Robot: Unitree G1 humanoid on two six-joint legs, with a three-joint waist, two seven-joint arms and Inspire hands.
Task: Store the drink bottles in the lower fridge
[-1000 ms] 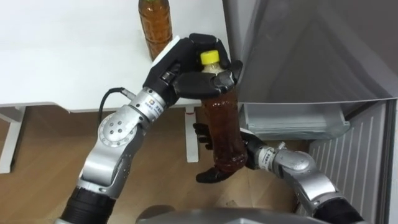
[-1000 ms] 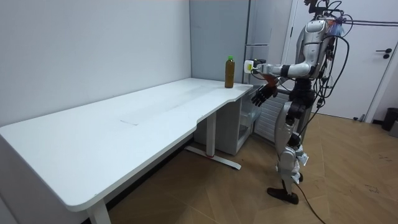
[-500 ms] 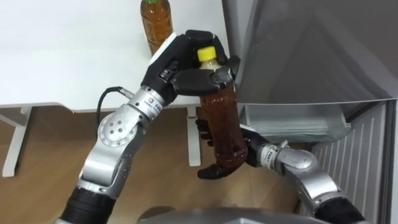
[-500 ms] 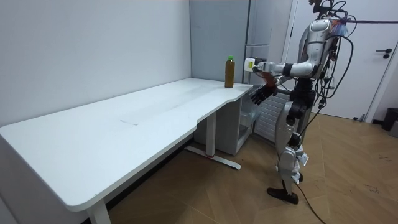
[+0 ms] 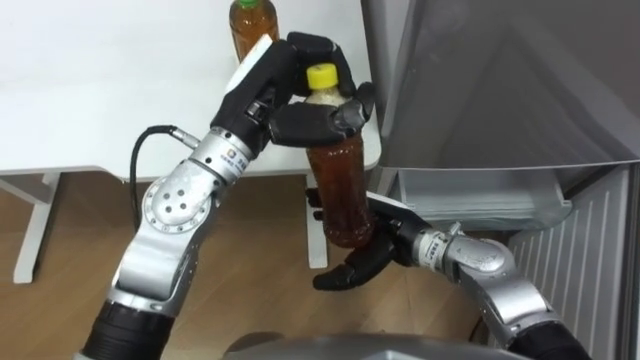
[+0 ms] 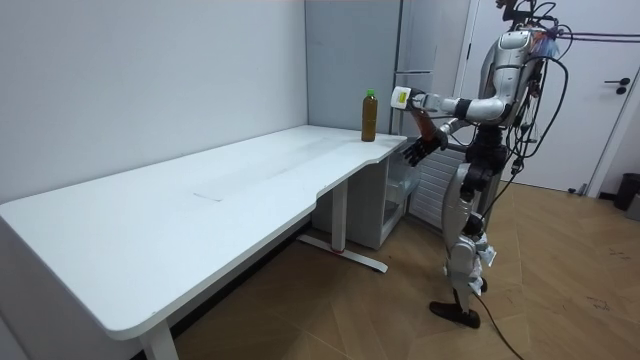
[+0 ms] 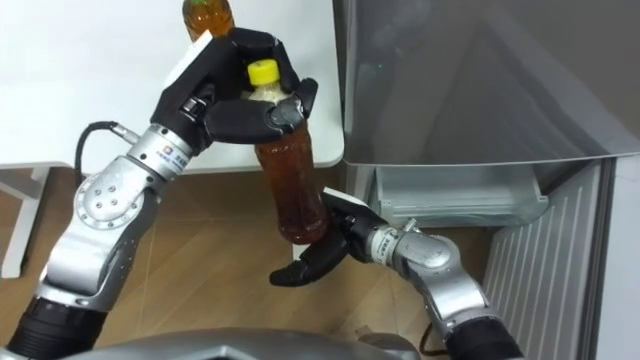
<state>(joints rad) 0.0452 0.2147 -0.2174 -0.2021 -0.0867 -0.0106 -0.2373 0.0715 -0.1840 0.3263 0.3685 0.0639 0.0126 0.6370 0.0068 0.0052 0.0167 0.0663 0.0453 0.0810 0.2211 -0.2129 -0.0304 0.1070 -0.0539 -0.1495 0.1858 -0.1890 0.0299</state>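
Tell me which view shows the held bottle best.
Left eye view: the held bottle shows cap to base, left hand round its neck. The right eye view shows the same; the room view, far off.

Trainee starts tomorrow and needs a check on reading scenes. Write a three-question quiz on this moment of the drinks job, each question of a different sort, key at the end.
1. True or false: the left hand has its fingers curled round the neck of the yellow-capped brown plastic drink bottle.
2. Where is the right hand? A: on the fridge door. B: under the held bottle's base, fingers open. C: gripping the yellow cap.
3. Fill in: the second brown bottle stands on the white ___.

Key: 1 true; 2 B; 3 table.
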